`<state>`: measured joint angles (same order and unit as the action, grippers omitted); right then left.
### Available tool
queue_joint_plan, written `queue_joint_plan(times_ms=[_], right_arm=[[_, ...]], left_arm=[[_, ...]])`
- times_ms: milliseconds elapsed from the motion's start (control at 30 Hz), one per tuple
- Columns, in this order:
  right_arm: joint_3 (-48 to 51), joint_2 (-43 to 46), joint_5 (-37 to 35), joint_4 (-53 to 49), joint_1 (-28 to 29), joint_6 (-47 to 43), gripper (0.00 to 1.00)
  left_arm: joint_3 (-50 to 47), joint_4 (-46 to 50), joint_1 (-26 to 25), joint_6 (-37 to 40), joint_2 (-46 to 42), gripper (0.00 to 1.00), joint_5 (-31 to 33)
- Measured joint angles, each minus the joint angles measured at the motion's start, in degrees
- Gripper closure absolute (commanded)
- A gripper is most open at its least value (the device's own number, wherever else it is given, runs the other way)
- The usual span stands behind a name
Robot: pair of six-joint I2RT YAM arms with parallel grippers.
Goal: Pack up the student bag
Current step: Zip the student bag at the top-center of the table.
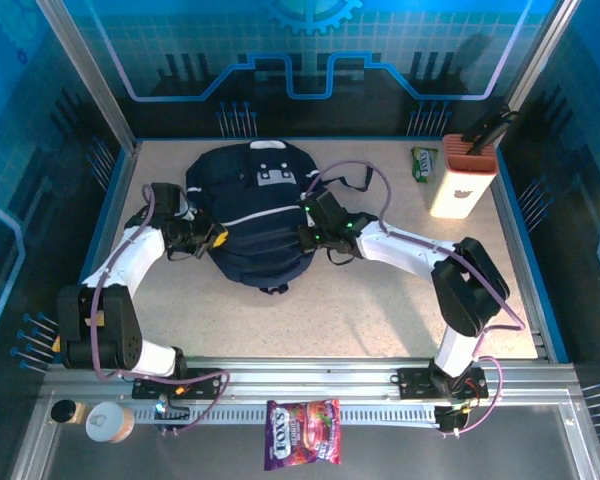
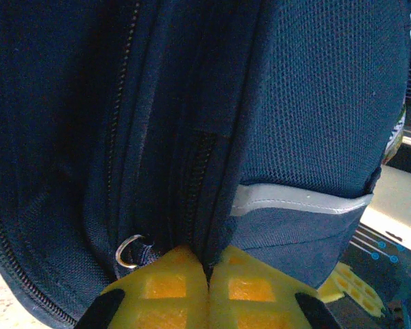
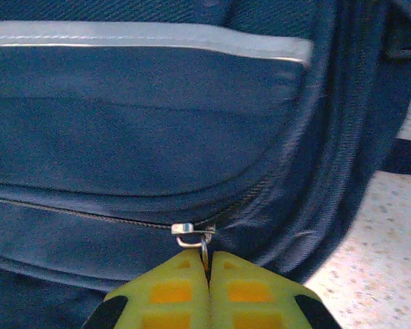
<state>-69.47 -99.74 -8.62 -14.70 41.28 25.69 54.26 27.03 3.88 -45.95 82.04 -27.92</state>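
The student bag [image 1: 252, 215] lies on the desk [image 1: 380, 320], soft and floppy, probably best held by a seam or the zip pull [image 3: 192, 233]. The right fingers [image 3: 208, 277] are clamped on that pull at the bag's right. The left fingers [image 2: 207, 288] are pinched on a fold at its left, while a white box [image 1: 462, 180] and green packet [image 1: 424, 162] stand well off right, no hindrance.

One dark navy striped fabric backpack [image 1: 255, 215] is lying here. One green packet [image 1: 423, 163], one white box [image 1: 462, 182] (brown-topped) and one purple sweets bag [image 1: 302, 447] are sitting out too.
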Motion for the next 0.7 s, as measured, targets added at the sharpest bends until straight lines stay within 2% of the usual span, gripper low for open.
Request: queue_joint_plan(times_ms=[433, 700], right_arm=[[9.6, 6.4, 1.6, 2.7, 2.2, -2.4, 1.00], [8.5, 7.4, 5.9, 0.0, -4.7, -14.8, 0.95]], left_arm=[[12.4, 6.4, -1.5, 10.0, 10.3, 1.00, -1.1], [18.7, 13.8, -1.6, 21.0, 13.9, 1.00, -0.6]])
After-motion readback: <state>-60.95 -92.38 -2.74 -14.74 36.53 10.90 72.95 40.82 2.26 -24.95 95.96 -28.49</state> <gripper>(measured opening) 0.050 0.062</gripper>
